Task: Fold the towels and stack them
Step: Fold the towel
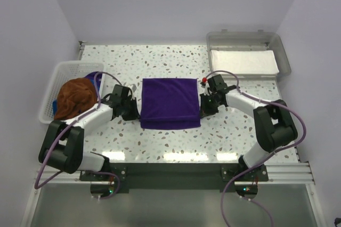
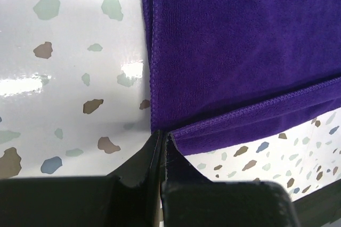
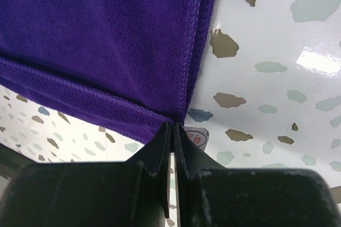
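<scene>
On the middle of the speckled table lies the purple towel. It is folded flat, and a thin strip of the under layer peeks out along its 6 o'clock side. My left gripper sits at the towel's 8 o'clock side and my right gripper at its 4 o'clock side. Both wrist views show the jaws pressed together, each pinching a corner of the cloth at the very tips.

I think this towel is light, soft and floppy. It will sag wherever I don't hold it, and it won't break. Corners are the best spots to grab, one for each arm, so it hangs flat between them. These tip holds are small, so the cloth could slip out if I tug hard.

At 9 o'clock a brown towel sits in the white basket. At 1 o'clock a white towel lies in the clear bin.
</scene>
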